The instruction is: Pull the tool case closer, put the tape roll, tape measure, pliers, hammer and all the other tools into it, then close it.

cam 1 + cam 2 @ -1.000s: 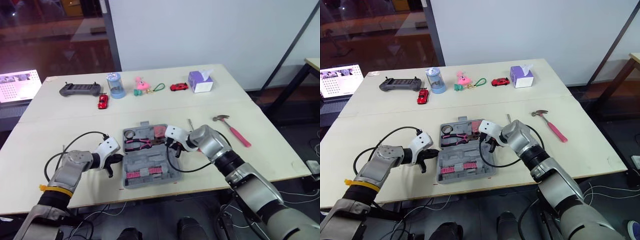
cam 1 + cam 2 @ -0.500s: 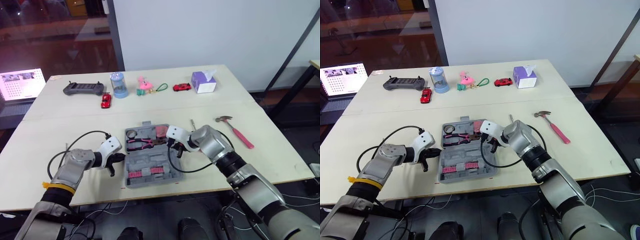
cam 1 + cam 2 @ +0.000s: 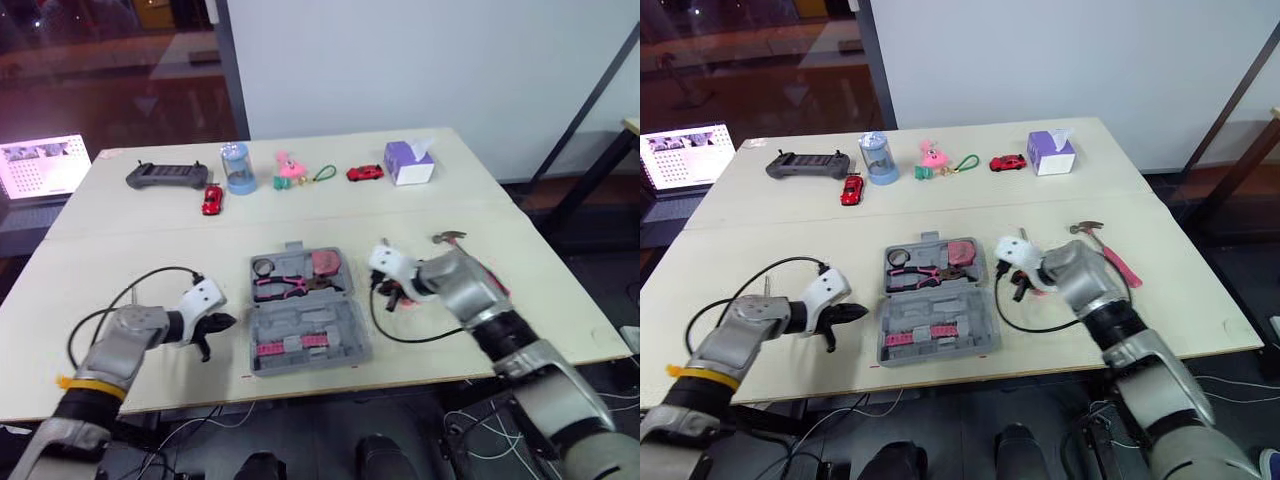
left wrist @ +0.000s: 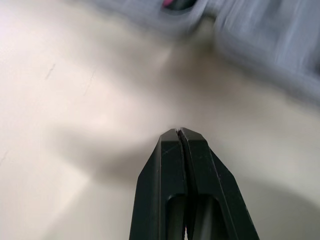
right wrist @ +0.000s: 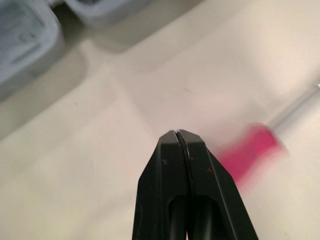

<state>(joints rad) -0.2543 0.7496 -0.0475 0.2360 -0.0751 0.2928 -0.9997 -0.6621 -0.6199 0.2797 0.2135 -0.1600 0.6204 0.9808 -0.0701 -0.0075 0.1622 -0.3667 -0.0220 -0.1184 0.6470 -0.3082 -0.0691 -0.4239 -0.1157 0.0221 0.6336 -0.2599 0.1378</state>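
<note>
An open grey tool case lies on a pale table, near the front edge between the robot's two arms. Pink-handled pliers already sit in its far half.

The left gripper hovers low over bare table just beside the left side of the case, with its two black fingers pressed together and holding nothing.

The right gripper is just off the right side of the case, near its far corner. It is also pinched shut and empty.

A screwdriver with a pink handle lies flat on the table close ahead of the right gripper's fingertips and off to one side. Its metal shaft points away from the gripper. It is blurred in the wrist view, so its exact angle is hard to tell.

A hammer with a pink handle lies farther to the robot's right, beyond the right forearm. Its handle runs diagonally, and its head is at the far end.

Both loose tools are on the right side of the case, so the right arm is clearly the nearer one. It would need to open its fingers before it could take either tool.
</note>
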